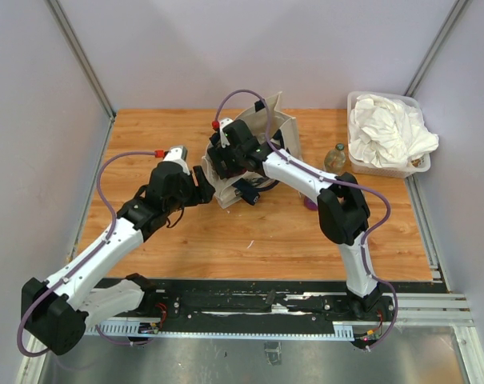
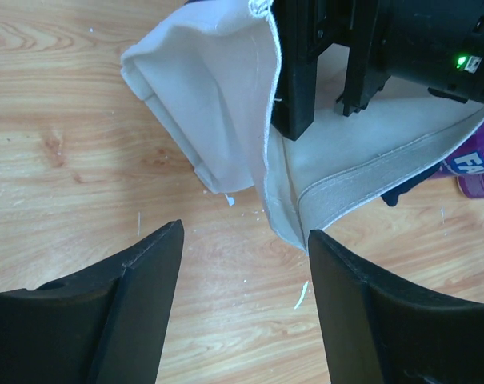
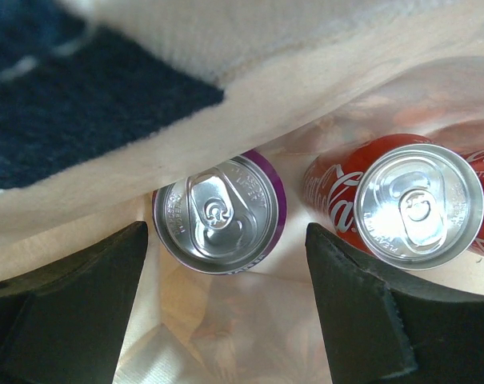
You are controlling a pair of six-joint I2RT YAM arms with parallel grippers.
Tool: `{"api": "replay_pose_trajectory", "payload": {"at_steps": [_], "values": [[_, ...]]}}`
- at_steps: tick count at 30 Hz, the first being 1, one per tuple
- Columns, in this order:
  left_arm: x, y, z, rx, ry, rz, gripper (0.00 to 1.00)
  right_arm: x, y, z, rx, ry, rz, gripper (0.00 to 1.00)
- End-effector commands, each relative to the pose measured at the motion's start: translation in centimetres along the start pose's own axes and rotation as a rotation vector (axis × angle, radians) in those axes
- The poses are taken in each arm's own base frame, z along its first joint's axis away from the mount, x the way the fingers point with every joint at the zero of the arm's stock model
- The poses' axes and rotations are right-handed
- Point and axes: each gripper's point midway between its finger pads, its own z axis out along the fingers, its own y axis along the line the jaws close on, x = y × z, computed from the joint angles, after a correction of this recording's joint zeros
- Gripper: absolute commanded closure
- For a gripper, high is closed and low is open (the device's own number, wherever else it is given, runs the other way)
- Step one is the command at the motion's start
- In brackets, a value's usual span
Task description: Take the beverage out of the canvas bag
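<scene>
Fingers spread, the left gripper (image 2: 246,240) hovers beside the cream canvas bag with navy straps (image 2: 202,88). Inside it, the right gripper (image 3: 226,240) (jaws also wide) hangs over a purple-rimmed aluminium can (image 3: 218,216), a red cola can (image 3: 418,204) alongside. Seemingly the reach; next, descend and pinch one.

Bright even overhead light, soft shadows, glare on can tops (image 3: 418,206), blurred navy strap (image 3: 82,104) up close

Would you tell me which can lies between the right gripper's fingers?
The purple can, centred between them; the red Coca-Cola can sits off to the side.
</scene>
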Motion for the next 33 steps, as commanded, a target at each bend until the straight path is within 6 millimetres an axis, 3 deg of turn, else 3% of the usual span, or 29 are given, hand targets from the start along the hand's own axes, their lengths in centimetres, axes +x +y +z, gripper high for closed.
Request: {"api": "replay_pose_trajectory", "payload": {"at_steps": [1, 6, 11, 15, 21, 27, 33], "values": [[-2.1, -0.7, 0.5, 0.032, -0.110, -0.028, 0.31, 1.9, 0.3, -0.3, 0.024, 0.057, -0.031, 0.20], [-3.3, -1.4, 1.5, 0.046, -0.156, -0.037, 0.35, 2.4, 0.2, -0.3, 0.026, 0.070, -0.033, 0.20], [-3.8, -1.3, 3.1, 0.012, -0.159, -0.041, 0.49, 2.7, 0.3, -0.5, 0.025, 0.073, -0.028, 0.20], [-3.3, -1.0, 4.5, -0.020, -0.129, -0.032, 0.64, 2.8, 0.3, -0.7, 0.024, 0.070, -0.017, 0.20], [-2.3, 0.0, 4.6, -0.062, -0.097, -0.026, 0.97, 2.5, 0.1, -1.4, 0.032, 0.052, -0.012, 0.20], [-3.1, -0.2, 2.6, -0.038, -0.132, -0.013, 1.00, 0.9, 0.0, -2.5, 0.041, -0.007, 0.009, 0.21], [-3.4, -0.8, 2.2, -0.015, -0.128, -0.013, 1.00, -0.6, 0.5, -2.5, 0.029, -0.040, 0.031, 0.21]]}}
